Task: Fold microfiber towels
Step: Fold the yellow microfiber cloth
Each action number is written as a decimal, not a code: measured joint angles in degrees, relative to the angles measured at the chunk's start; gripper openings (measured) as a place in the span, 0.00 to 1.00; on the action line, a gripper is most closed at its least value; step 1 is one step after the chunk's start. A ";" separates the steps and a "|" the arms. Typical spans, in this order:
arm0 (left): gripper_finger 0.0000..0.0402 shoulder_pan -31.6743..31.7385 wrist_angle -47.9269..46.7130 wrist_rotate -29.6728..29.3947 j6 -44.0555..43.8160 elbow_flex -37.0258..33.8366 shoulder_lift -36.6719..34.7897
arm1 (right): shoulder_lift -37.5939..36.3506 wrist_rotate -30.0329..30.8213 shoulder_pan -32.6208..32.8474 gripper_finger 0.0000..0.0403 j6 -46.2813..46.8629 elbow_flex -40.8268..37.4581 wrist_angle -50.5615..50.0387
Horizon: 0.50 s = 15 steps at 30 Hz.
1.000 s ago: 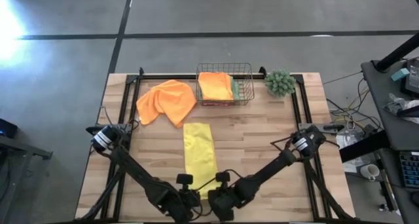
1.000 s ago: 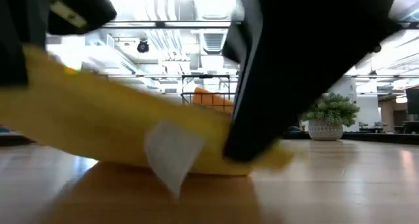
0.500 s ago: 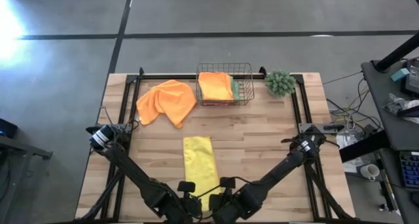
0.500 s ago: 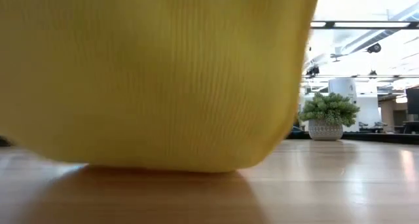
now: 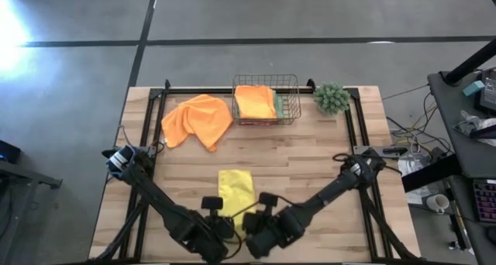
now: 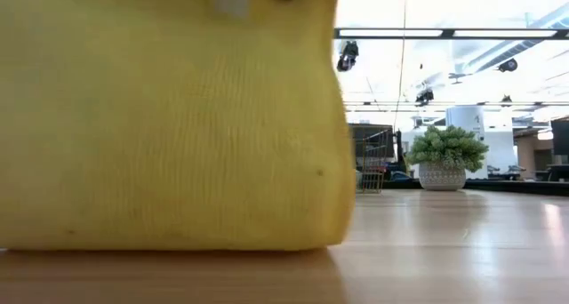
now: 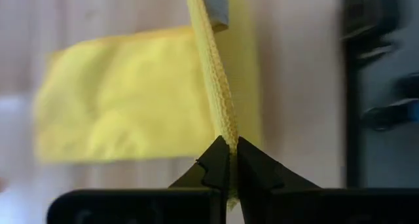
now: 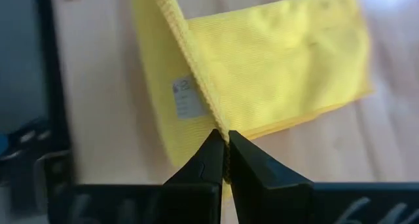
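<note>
High view, yellow towel (image 5: pixel 235 189) near the surface's (image 5: pixel 310 156) front edge, left gripper (image 5: pixel 219 223) and right gripper (image 5: pixel 252 225) at its near end, low view, yellow cloth filling the left of the frame, wrist views, both jaws clenched on its edge.

You've got two dark, slim-linked arms, each shoulder joint ringed with a pale band, thin black cables looping off them. Left gripper (image 7: pixel 228 160) and right gripper (image 8: pixel 221 153): black, wedge-shaped fingers.
</note>
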 joint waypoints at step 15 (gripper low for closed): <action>0.01 6.51 -12.99 -11.43 6.07 -3.36 -2.97 | -0.20 2.22 -8.61 0.02 -10.46 -0.76 -2.27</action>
